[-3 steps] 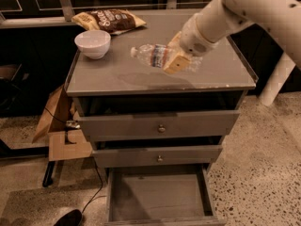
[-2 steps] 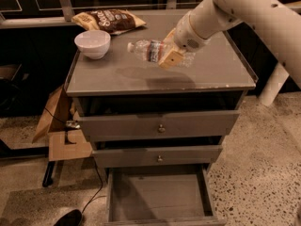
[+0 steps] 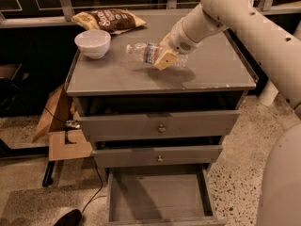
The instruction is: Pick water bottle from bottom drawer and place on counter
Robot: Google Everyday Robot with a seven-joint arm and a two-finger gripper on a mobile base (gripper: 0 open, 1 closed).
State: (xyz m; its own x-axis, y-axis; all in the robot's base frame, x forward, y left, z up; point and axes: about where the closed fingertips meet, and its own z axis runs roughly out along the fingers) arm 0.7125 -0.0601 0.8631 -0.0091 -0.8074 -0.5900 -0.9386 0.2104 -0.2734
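The water bottle [image 3: 146, 52] is a small clear bottle with a coloured label band. It lies on its side in my gripper [image 3: 164, 58], cap pointing left, held just above the middle of the counter [image 3: 117, 76]. The gripper's tan fingers [image 3: 165, 59] are shut on the bottle's body. The white arm reaches in from the upper right. The bottom drawer [image 3: 157, 197] is pulled open below and shows a plain grey inside with nothing in it.
A white bowl [image 3: 92, 43] stands at the counter's back left. A chip bag [image 3: 109, 19] lies behind it at the back edge. Two upper drawers with round knobs [image 3: 161, 128] stand slightly ajar. Cardboard [image 3: 59, 126] and a cable lie on the floor to the left.
The gripper has carried the bottle leftward and further back over the counter, nearer the bowl. The drawers have not moved.
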